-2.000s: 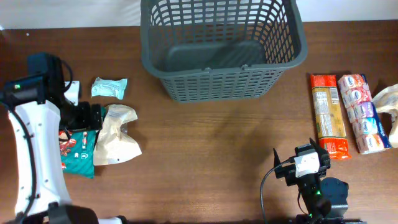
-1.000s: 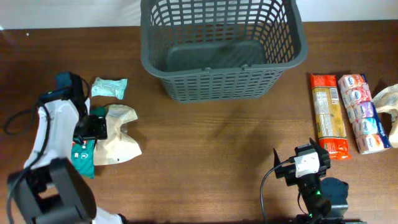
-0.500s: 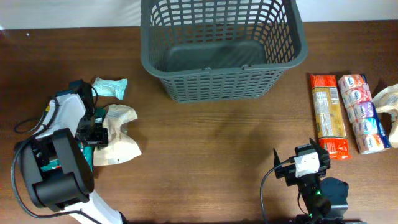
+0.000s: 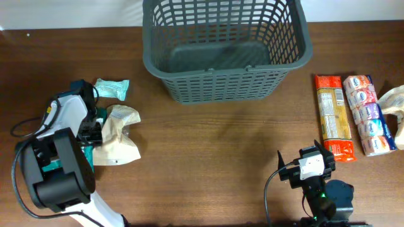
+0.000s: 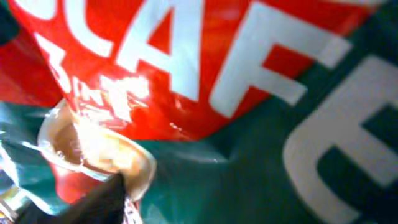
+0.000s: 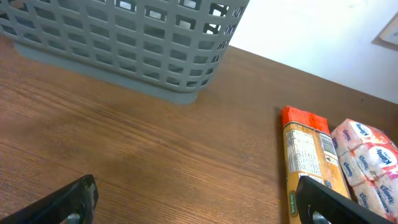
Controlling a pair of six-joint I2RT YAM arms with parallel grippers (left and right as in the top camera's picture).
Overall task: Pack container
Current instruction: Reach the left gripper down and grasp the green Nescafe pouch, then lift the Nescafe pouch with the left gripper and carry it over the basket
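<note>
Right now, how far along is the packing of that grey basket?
Nothing is done yet: the container is empty. In hand: the left gripper is down at the teal and red packet; grip unclear. To go: that packet, the tan bag, pale teal packet, pasta pack, tissue pack, white bag.

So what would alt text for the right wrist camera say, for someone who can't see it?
A grey lattice basket stands at the upper left on a wooden table; an orange-ended packet and a tissue pack lie at right. The right gripper, open, frames the bottom corners.
</note>
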